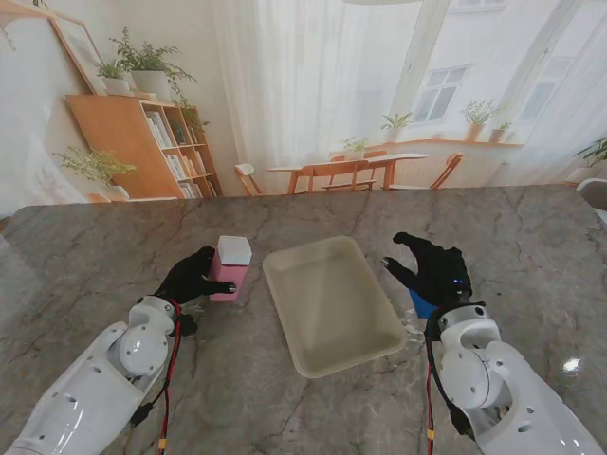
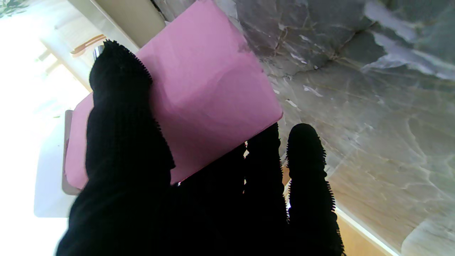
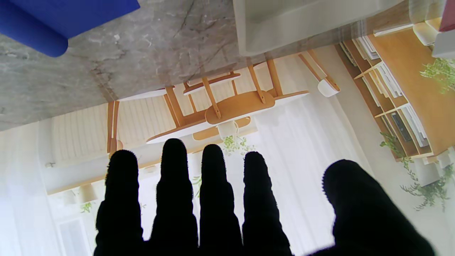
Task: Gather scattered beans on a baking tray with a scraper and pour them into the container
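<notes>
The left hand (image 1: 193,277) wraps its fingers around the pink container (image 1: 230,268), which stands on the bench just left of the tray (image 1: 332,301). The right hand (image 1: 432,270) is spread, holding nothing, above the blue scraper (image 1: 421,303) near the tray's right edge. No beans show. I think the right hand must next go down and grab the scraper.

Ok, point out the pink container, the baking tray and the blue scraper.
pink container (image 1: 230,270): stand view, pink front face under the white lid.
baking tray (image 1: 289,282): stand view, left rim.
blue scraper (image 3: 71,14): right wrist view, flat blue face.
</notes>
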You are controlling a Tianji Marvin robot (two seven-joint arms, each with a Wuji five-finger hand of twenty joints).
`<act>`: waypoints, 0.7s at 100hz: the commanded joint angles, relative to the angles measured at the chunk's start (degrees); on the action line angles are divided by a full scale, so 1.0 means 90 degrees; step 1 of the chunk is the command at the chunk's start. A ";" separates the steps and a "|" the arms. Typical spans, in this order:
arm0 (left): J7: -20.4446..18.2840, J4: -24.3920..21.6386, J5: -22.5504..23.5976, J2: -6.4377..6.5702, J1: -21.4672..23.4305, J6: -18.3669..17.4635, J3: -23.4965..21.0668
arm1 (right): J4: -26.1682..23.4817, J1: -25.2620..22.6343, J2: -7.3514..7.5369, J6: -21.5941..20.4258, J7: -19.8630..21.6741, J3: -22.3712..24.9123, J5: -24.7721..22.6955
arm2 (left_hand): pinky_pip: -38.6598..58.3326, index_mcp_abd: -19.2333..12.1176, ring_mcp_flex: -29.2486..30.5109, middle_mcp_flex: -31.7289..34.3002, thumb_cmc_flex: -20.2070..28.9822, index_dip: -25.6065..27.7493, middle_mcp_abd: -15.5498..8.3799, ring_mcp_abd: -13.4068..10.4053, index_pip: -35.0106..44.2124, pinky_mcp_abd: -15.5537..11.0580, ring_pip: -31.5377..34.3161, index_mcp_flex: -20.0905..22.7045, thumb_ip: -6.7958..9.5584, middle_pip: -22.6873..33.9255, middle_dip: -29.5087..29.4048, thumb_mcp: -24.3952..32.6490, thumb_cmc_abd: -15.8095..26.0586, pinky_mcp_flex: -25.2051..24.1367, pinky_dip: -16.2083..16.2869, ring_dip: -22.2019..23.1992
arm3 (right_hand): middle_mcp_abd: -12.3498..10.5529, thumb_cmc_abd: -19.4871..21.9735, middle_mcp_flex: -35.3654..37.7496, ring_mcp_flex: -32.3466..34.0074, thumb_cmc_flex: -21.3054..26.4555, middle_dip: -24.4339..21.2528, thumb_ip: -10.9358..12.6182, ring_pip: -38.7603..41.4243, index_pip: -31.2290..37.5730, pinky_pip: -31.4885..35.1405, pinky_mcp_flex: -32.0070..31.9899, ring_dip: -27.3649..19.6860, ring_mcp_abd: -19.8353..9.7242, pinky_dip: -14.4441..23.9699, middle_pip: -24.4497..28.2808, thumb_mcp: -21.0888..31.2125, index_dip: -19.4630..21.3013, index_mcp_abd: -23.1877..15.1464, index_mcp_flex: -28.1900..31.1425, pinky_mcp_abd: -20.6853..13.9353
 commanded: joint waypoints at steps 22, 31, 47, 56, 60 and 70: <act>0.0019 0.0116 -0.0055 -0.0068 0.0026 0.0073 0.0046 | 0.0275 0.0101 -0.0043 -0.0011 0.0148 -0.0147 0.0200 | 0.0220 -0.1158 -0.0207 0.0008 0.0681 0.0225 -0.0839 -0.0146 0.1587 0.0059 0.0168 0.0293 -0.0013 0.0988 -0.0341 0.1009 0.2114 -0.0157 -0.0157 -0.0122 | 0.0054 0.0117 0.0192 -0.0070 0.0087 0.0004 0.0236 -0.0092 0.0064 -0.0181 -0.0137 -0.0014 0.0071 0.0091 0.0005 -0.0161 -0.0140 -0.0116 0.0111 0.0016; -0.0003 0.0080 -0.0028 -0.0054 0.0088 0.0108 0.0011 | 0.0275 0.0098 -0.0045 -0.0008 0.0154 -0.0152 0.0219 | 0.0196 -0.1180 -0.0231 -0.0028 0.0652 0.0134 -0.0798 -0.0121 0.1515 0.0086 0.0141 0.0315 -0.0012 0.0961 -0.0477 0.1022 0.2080 -0.0161 -0.0180 -0.0154 | 0.0051 0.0117 0.0218 -0.0055 0.0087 0.0014 0.0235 -0.0084 0.0090 -0.0188 -0.0137 -0.0005 0.0071 0.0106 0.0014 -0.0168 -0.0139 -0.0126 0.0152 0.0015; -0.0112 -0.0010 -0.0013 -0.0018 0.0231 0.0168 -0.0069 | 0.0302 0.0103 -0.0051 -0.0017 0.0124 -0.0154 0.0238 | 0.0129 -0.1143 -0.0299 -0.0153 0.0544 -0.0183 -0.0693 -0.0054 0.1217 0.0145 0.0050 0.0388 -0.0009 0.0963 -0.1305 0.1032 0.2004 -0.0214 -0.0227 -0.0246 | 0.0039 0.0122 0.0247 -0.0039 0.0092 0.0030 0.0235 -0.0071 0.0195 -0.0199 -0.0134 0.0010 0.0079 0.0137 0.0023 -0.0176 -0.0120 -0.0148 0.0343 0.0017; -0.0228 -0.0073 -0.0008 0.0017 0.0322 0.0171 -0.0104 | 0.0302 0.0096 -0.0052 -0.0005 0.0123 -0.0158 0.0246 | 0.0021 -0.1082 -0.0395 -0.0241 0.0484 -0.0494 -0.0609 -0.0035 0.0856 0.0227 -0.0094 0.0410 0.0002 0.0785 -0.1795 0.1033 0.1890 -0.0303 -0.0259 -0.0340 | 0.0050 0.0124 0.0259 -0.0018 0.0097 0.0040 0.0236 -0.0057 0.0206 -0.0200 -0.0124 0.0022 0.0087 0.0153 0.0028 -0.0178 -0.0123 -0.0161 0.0340 0.0020; -0.0307 -0.0100 0.0031 0.0045 0.0358 0.0161 -0.0116 | 0.0296 0.0092 -0.0052 0.0001 0.0134 -0.0160 0.0257 | -0.0073 -0.1022 -0.0482 -0.0332 0.0410 -0.0626 -0.0556 -0.0018 0.0605 0.0298 -0.0220 0.0380 0.0006 0.0646 -0.1967 0.1040 0.1834 -0.0368 -0.0286 -0.0428 | 0.0046 0.0123 0.0265 -0.0027 0.0096 0.0044 0.0236 -0.0058 0.0218 -0.0205 -0.0128 0.0025 0.0091 0.0160 0.0030 -0.0182 -0.0122 -0.0161 0.0357 0.0024; -0.0483 -0.0184 0.0086 0.0097 0.0447 0.0202 -0.0150 | 0.0285 0.0087 -0.0051 0.0009 0.0170 -0.0164 0.0279 | -0.0351 -0.0755 -0.0855 -0.0709 0.0198 -0.0951 -0.0362 0.0091 -0.0378 0.0466 -0.0517 0.0258 0.0033 0.0217 -0.2334 0.1055 0.1810 -0.0654 -0.0353 -0.0632 | 0.0041 0.0124 0.0288 -0.0003 0.0094 0.0054 0.0234 -0.0041 0.0232 -0.0210 -0.0128 0.0038 0.0093 0.0174 0.0039 -0.0189 -0.0126 -0.0177 0.0375 0.0031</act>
